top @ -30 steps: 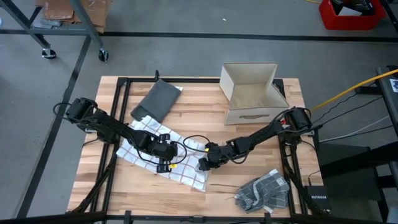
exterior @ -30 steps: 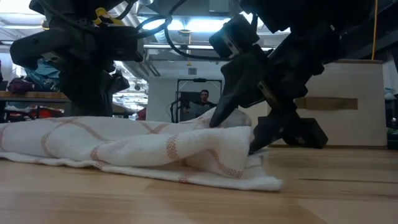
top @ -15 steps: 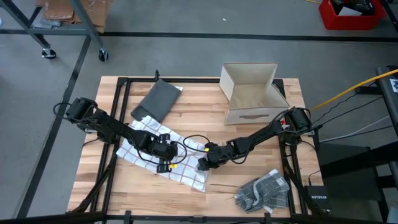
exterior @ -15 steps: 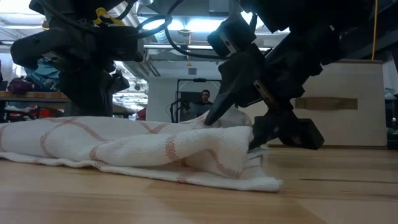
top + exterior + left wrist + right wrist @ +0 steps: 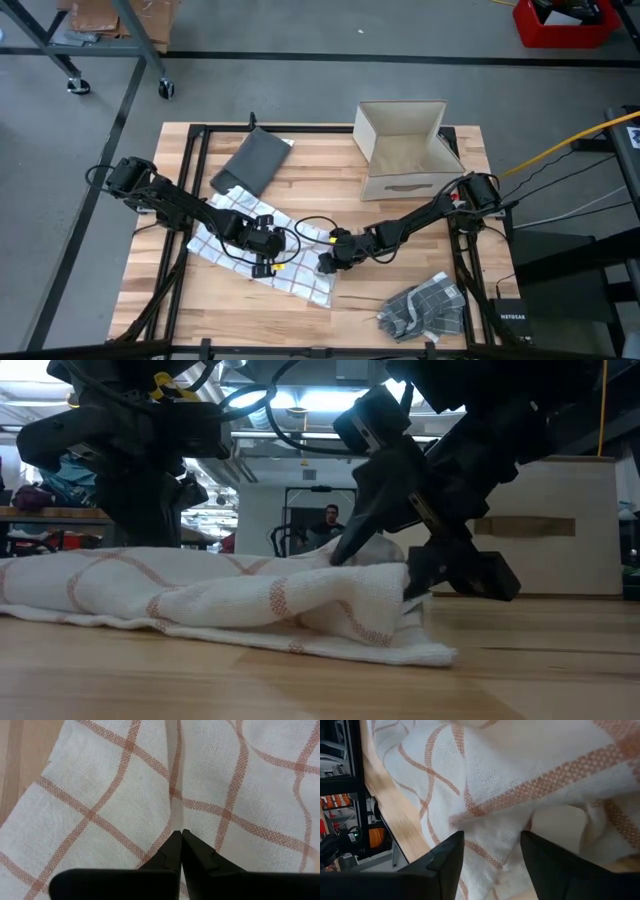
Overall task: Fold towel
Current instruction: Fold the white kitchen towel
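While the towel (image 5: 262, 255) sits rumpled around 9 o'clock of table centre, you're early in the fold: no clean crease, edges not matched (one ridge of cloth bunched mid-towel in the low view). Left gripper (image 5: 268, 243) has its fingers pressed together on the towel's middle, pinning cloth rather than lifting it. Right gripper (image 5: 328, 265) is at the towel's 3 o'clock edge, fingers apart straddling the hem, nothing clamped. Left to do: grab, carry over, flatten.

Lab workshop: concrete floor (image 5: 300, 90), wheeled rack (image 5: 100, 45), red toolbox (image 5: 562, 22).
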